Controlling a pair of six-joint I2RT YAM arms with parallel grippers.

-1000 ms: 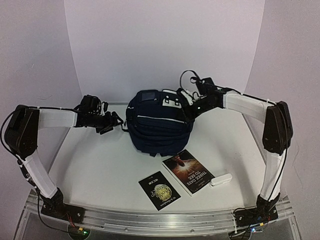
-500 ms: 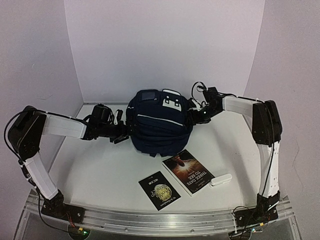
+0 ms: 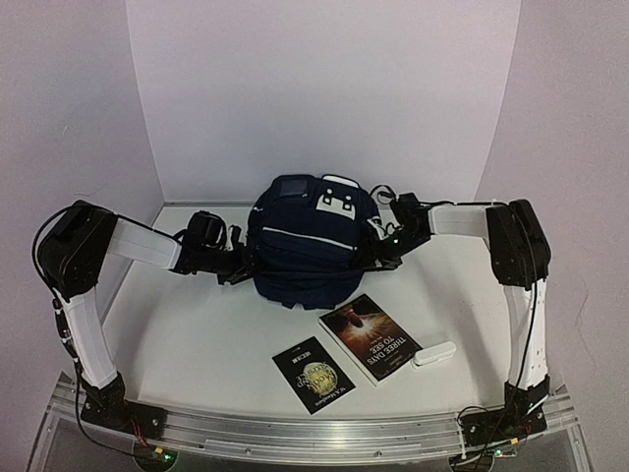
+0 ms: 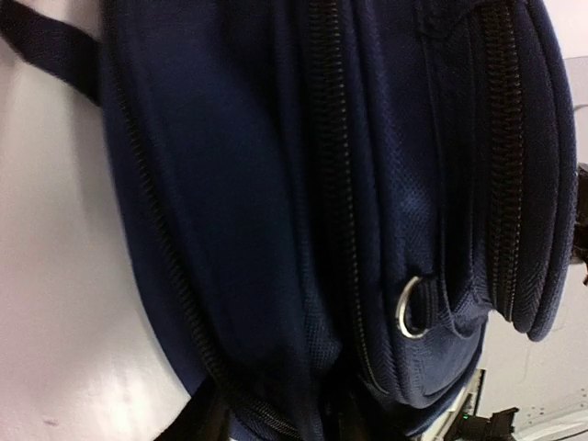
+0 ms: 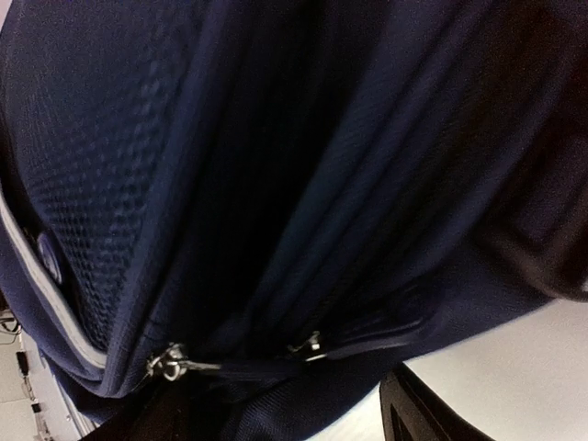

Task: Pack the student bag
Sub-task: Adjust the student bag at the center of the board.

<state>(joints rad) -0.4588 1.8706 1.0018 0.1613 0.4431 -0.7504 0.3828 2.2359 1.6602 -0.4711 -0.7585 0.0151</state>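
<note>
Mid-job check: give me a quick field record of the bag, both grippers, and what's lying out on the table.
bag: dark blue backpack, mid-table; zips look closed in the left wrist view
left gripper: at the side of the bag nearest its arm; open or shut unclear
right gripper: at the opposite side; open or shut unclear
not packed: larger book, small black book, white case, on the table in front of the bag

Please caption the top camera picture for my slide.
Left arm and right arm flank a navy backpack; a small book, a larger book and a white box lie nearby.
</note>
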